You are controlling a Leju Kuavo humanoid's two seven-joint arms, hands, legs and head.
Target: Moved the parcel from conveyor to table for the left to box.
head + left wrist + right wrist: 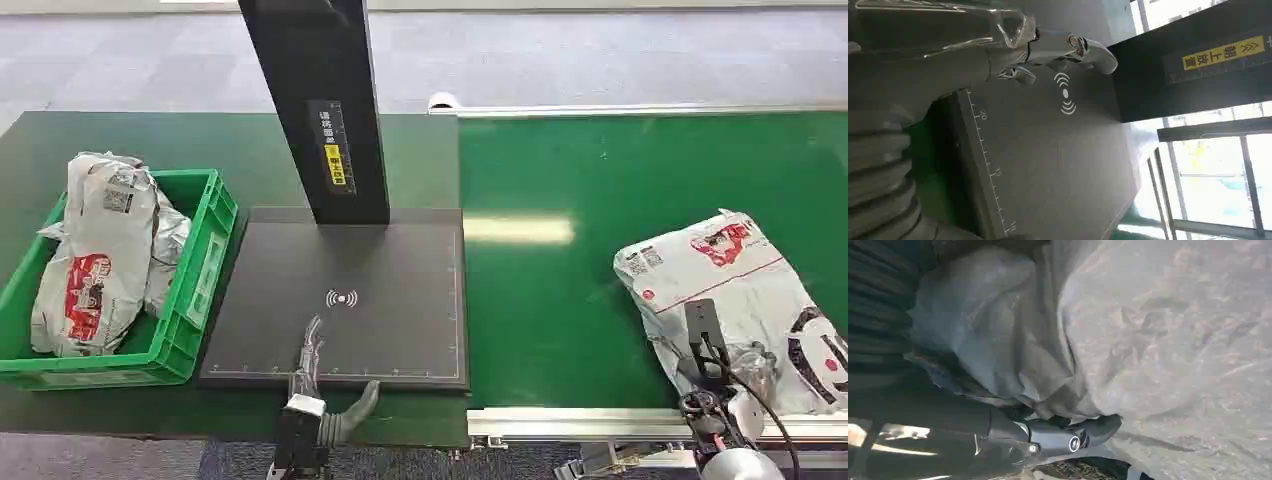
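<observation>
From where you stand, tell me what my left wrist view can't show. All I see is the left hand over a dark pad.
Observer: The parcel is still on the green conveyor, to the right of your pad.
Operator: Tell me where the right hand is.
Observer: The right hand is at the parcel's near edge; the right wrist view shows its fingers against the crumpled wrap. I cannot tell whether it grips yet.
Operator: Report the box.
Observer: A green crate stands left of the pad, with wrapped parcels already in it.
Operator: And my left hand?
Observer: The left hand holds nothing, fingers apart, at the pad's near edge.
</observation>
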